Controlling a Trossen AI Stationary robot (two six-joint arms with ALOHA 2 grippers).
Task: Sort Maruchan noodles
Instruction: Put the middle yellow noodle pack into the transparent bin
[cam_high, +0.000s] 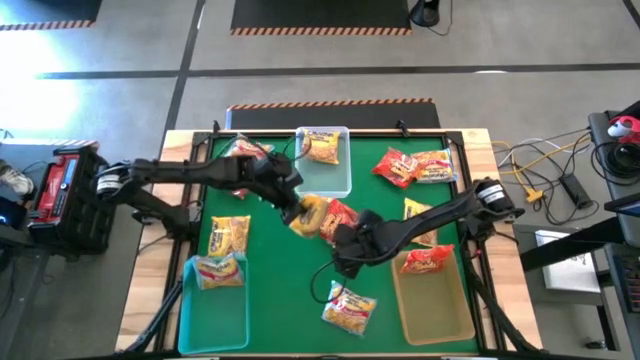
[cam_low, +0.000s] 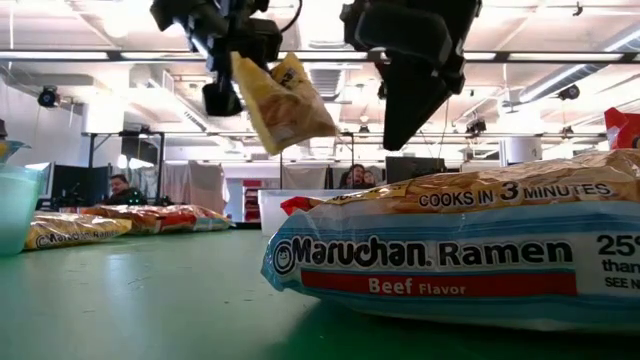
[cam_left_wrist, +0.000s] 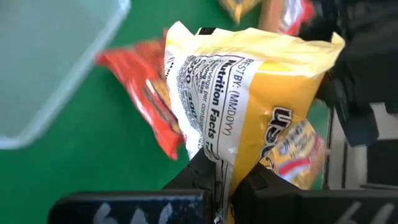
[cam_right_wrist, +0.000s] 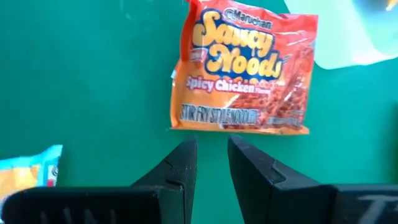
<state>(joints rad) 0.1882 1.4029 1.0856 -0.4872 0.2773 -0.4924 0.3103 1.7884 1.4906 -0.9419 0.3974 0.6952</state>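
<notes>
My left gripper (cam_high: 298, 208) hovers over the middle of the green mat, shut on a yellow Maruchan packet (cam_high: 312, 215). The low view shows that packet (cam_low: 285, 105) hanging in the air. A red Saucy Noods packet (cam_right_wrist: 242, 74) lies flat on the mat just beside and below it. My right gripper (cam_right_wrist: 211, 149) is above the mat close to this red packet, its fingers a narrow gap apart and touching nothing. Other packets lie on the mat: yellow (cam_high: 230, 235), yellow with pale blue (cam_high: 350, 308), red (cam_high: 395, 165). My left gripper pinches the yellow packet by its end edge (cam_left_wrist: 221, 168) between the two fingers, coming from above. The packet is lifted clear of the mat and hangs tilted below the fingers (cam_low: 225, 60).
A clear bin (cam_high: 340, 180) at the mat's far middle holds a yellow packet. A teal bin (cam_high: 190, 310) at the near left holds a packet, and a tan bin (cam_high: 440, 320) at the near right holds a red one. A beef packet (cam_low: 460, 250) fills the low view's foreground.
</notes>
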